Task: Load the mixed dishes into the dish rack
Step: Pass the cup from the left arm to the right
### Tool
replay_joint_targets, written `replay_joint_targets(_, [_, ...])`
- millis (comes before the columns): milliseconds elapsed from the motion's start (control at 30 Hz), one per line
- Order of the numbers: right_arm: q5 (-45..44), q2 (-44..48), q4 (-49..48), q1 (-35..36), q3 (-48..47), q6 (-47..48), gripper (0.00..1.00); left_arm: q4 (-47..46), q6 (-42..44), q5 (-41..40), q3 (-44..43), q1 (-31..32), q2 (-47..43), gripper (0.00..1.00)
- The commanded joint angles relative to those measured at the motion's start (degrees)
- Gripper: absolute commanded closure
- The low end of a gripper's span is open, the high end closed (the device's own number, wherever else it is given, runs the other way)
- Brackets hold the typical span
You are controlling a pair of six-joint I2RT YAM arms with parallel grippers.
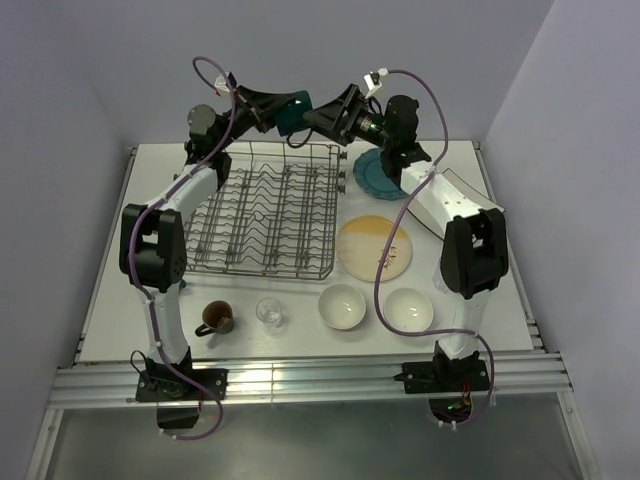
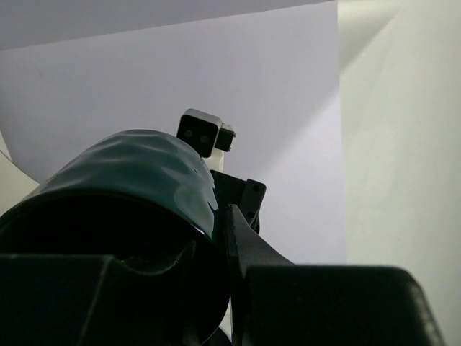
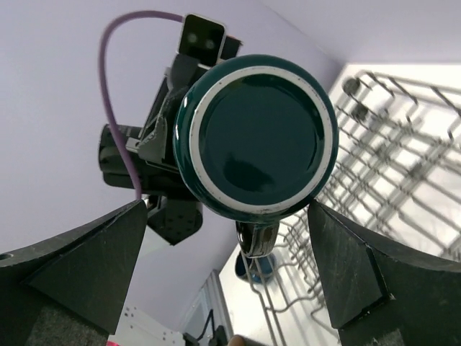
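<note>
handover step judged in hand: mug (image 1: 294,112) was held aloft over the rack's (image 1: 265,215) far edge, clamped by the left gripper (image 1: 272,106). right gripper (image 1: 322,117) was spread wide facing the mug's base, nothing gripped. next, closing on the mug was judged needed, then left release.

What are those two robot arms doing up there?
The left gripper is holding a dark teal mug up in the air, over the far end of the dish rack. The right gripper is wide open and faces the mug's bottom without touching it, perhaps ready to take it. The rack looks empty. A teal plate, a yellow plate, two white bowls, a brown mug and a glass sit on the table.
</note>
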State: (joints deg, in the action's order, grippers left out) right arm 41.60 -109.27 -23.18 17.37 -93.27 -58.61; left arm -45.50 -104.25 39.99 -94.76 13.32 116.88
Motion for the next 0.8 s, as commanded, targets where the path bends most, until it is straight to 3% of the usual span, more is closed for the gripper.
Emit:
replay_joint_targets(0, [3.04, -1.82, -13.64, -0.05, -1.64, -1.69, 0.0, -9.17, -2.63, 1.76, -0.78, 1.0, -2.53, 1.0])
replay_joint_targets(233, [1.02, -4.45, -10.66, 0.3, -5.77, 0.78, 0.0, -11.37, -4.47, 4.74, -0.95, 2.14, -2.27, 1.0])
replay_joint_targets(500, [0.14, -5.34, -13.73, 0.21, -5.95, -1.5, 0.0, -11.99, -5.18, 7.56, -0.42, 2.41, -2.36, 1.0])
replay_joint_targets(767, [2.86, -7.09, -23.91, -0.49, -4.55, -13.18, 0.0, -14.36, -7.55, 11.16, -0.25, 2.85, -1.48, 1.0])
